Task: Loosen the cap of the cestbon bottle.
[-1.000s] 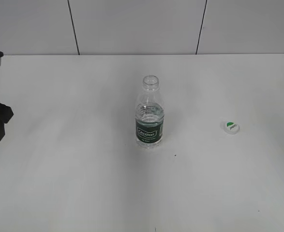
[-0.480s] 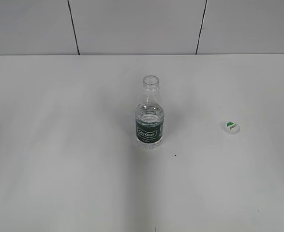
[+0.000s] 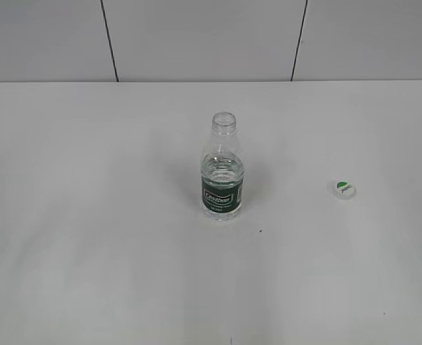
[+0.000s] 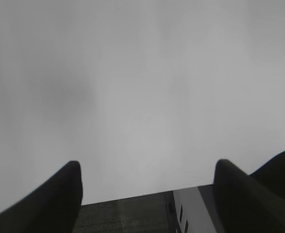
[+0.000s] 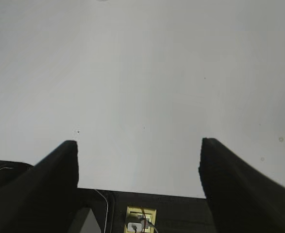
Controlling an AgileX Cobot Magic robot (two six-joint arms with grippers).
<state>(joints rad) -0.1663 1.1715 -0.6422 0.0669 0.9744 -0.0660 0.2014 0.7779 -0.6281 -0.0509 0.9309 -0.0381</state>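
- White tabletop (image 3: 95,273), matte and plain, filling the exterior view from the near edge to the far wall.
- Far behind it, pale wall panels (image 3: 196,36), split by two thin dark vertical seams, one left of centre and one right of centre.
- A few tiny dark specks on the surface, one just near-right of the bottle's base.
- Near the middle of the table, upright: the cestbon bottle (image 3: 222,172), clear plastic, dark green label band with white lettering low on the body, water inside reaching about the top of the label.
- Neck of the bottle bare, mouth uncovered.
- Well apart to the right, flat on the table: the cap (image 3: 344,189), small, round, white, green patch on its upturned top.
- Neither arm visible in the exterior view.
- From the left wrist view: left gripper (image 4: 147,191), two dark fingers spread wide, nothing between them, over bare white surface; below them the table's edge and a dark floor with a pale strip beside it.
- From the right wrist view: right gripper (image 5: 138,167), dark fingers likewise spread wide and empty, over bare white surface marked by faint specks.
- Past the table's near edge in that view: dark floor, a thin cable, and a yellowish wall socket plate (image 5: 141,221) with a plug in it.
- Bottle outside both wrist views; the cap's edge just showing at the top of the right one.
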